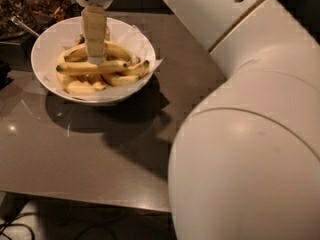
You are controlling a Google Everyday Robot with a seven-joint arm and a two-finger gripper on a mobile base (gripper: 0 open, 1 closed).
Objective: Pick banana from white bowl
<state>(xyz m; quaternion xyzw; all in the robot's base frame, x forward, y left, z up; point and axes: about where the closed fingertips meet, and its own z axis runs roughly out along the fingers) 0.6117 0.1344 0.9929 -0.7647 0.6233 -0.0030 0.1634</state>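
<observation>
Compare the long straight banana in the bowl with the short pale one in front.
The long banana lies nearly straight across the white bowl; the short banana is stubby, far shorter. The long banana is deeper yellow with dark ends; the short banana is paler. The gripper hangs over the long banana's middle, not the short banana. Both lie in the bowl.
</observation>
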